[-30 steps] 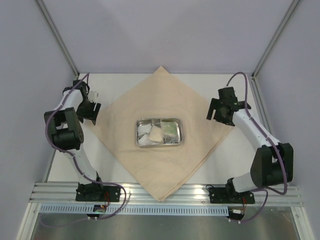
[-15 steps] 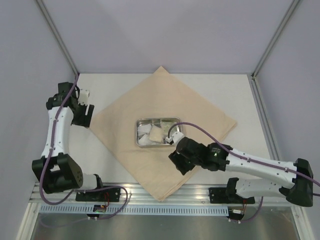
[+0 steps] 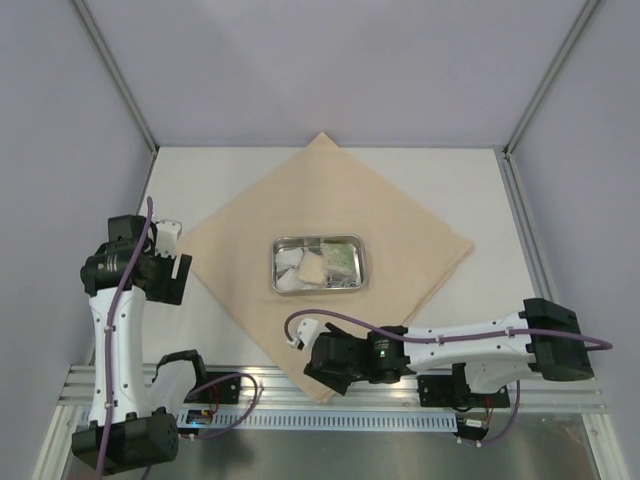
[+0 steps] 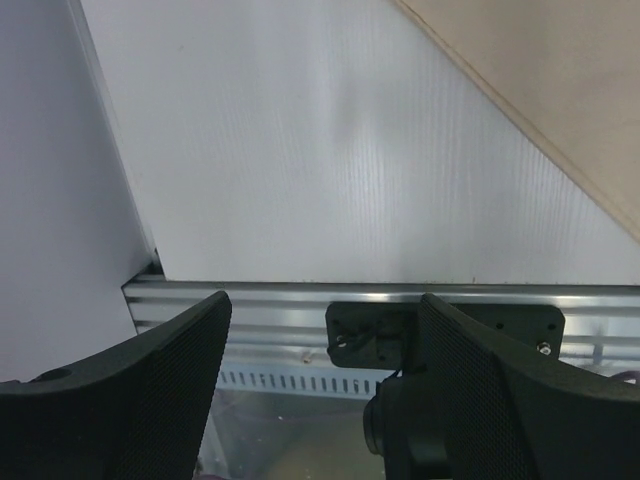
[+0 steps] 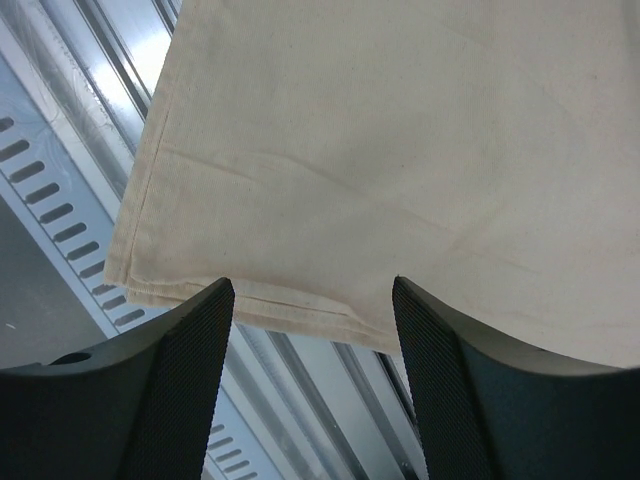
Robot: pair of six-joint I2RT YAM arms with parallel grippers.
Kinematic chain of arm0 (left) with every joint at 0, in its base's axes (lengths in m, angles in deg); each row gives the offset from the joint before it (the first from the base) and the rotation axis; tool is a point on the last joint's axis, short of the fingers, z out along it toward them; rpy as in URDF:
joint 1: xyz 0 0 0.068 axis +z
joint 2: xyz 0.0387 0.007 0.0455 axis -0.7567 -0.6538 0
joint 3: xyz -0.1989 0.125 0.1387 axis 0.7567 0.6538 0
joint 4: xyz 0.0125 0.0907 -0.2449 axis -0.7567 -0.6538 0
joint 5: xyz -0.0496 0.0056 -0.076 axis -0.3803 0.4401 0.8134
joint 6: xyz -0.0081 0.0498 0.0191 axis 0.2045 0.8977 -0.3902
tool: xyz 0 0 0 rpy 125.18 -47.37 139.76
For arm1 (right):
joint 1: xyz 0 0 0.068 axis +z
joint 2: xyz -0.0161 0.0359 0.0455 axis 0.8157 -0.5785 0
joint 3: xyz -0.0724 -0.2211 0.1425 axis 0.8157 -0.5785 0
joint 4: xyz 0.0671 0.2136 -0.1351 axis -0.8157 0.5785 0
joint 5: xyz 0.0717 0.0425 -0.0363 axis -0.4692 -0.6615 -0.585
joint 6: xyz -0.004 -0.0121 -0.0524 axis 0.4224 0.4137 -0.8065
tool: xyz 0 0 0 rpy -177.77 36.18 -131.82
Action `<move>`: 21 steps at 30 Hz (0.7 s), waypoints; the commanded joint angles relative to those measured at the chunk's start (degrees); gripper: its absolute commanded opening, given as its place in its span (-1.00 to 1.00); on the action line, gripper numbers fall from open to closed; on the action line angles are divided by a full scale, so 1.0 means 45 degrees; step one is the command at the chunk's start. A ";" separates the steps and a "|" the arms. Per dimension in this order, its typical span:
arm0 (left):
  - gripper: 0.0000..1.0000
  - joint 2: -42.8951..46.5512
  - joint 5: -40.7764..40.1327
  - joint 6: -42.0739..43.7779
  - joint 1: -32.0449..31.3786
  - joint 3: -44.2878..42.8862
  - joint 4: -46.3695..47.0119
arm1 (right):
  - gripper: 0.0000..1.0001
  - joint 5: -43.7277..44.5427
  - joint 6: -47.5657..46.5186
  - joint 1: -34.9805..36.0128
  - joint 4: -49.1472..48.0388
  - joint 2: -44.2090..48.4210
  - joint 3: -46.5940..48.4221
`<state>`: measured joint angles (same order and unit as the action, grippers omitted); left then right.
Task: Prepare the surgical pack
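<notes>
Near corner of the cloth sheet (image 5: 330, 150) is now straddled by the right tool (image 5: 307, 292), jaws wide and nothing held, swung over from the right corner within the last second. The left tool (image 4: 322, 300), open wider and empty, is drawn back over bare bench (image 4: 300, 150) beside the left corner. The steel tray (image 3: 272, 266) with gauze (image 3: 300, 268) is left centred and unmoved. A near-corner fold is judged next.

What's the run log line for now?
right gripper: open, above near corner of cloth | left gripper: open, beside cloth | tray: on cloth, center

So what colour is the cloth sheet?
The cloth sheet is plain beige; right wrist view shows it best.
</notes>
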<state>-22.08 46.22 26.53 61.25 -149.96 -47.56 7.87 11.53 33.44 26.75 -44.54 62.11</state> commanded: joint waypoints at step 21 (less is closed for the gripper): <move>0.71 0.0681 0.0113 0.0306 0.0012 0.0557 -0.0095 | 0.35 -0.0980 -0.0779 0.0853 -0.0546 -0.0247 0.0735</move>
<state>-19.57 46.33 26.55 61.27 -147.33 -48.70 5.89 9.25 36.78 23.78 -49.50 64.95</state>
